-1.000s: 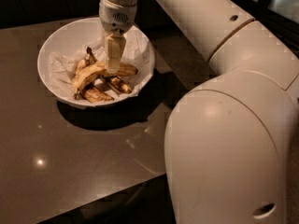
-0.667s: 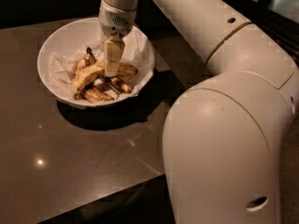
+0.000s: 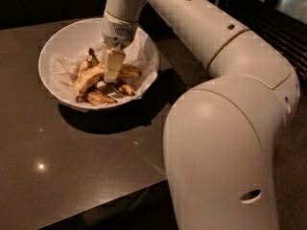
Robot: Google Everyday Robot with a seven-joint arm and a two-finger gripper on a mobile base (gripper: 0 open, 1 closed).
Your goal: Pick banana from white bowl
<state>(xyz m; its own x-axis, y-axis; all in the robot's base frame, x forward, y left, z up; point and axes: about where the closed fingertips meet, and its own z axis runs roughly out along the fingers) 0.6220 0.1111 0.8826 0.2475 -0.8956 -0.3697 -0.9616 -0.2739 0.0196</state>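
End effector [image 3: 112, 74] sits low inside white bowl [image 3: 61, 41], tip at mid-length of banana [image 3: 88, 79]; touching or just above, can't tell. Not gripping anything yet; how far open: can't tell. Banana lies directly below, long axis lower-left to right. Darker bananas [image 3: 100, 97] just beside. Bowl rests on counter [image 3: 72, 166].

Glossy dark table [image 3: 72, 171] with light glints, window [image 3: 293, 1] behind.
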